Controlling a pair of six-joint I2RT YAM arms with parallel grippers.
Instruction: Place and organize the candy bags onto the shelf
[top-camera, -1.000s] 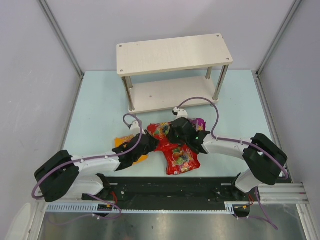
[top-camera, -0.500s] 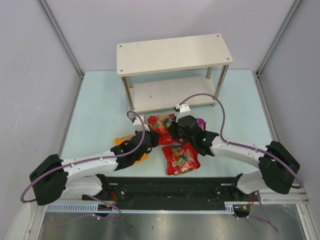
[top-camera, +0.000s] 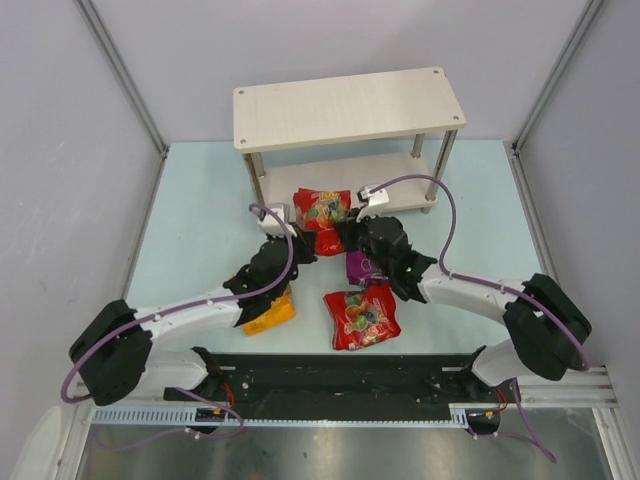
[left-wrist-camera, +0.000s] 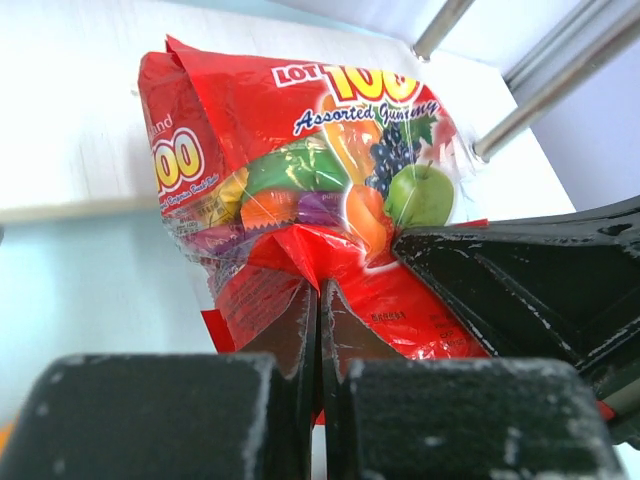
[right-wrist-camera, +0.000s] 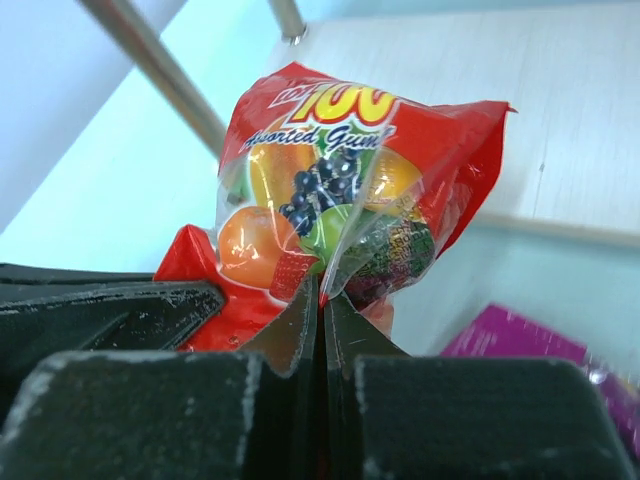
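Both grippers hold one red candy bag by its lower edge, at the front edge of the shelf's lower board. My left gripper is shut on its left bottom corner; the left wrist view shows the bag pinched between the jaws. My right gripper is shut on its right bottom corner, and the bag shows in the right wrist view. A second red bag lies flat near the arm bases. The purple bag lies under my right arm. The orange-yellow bag lies under my left arm.
The shelf's top board is bare. Metal posts stand at the shelf corners, close to the held bag. Grey walls enclose the pale blue table.
Both grippers have carried the red bag away from the pile toward the shelf, from the table's middle to the lower board's front edge. The purple and second red bag are uncovered.
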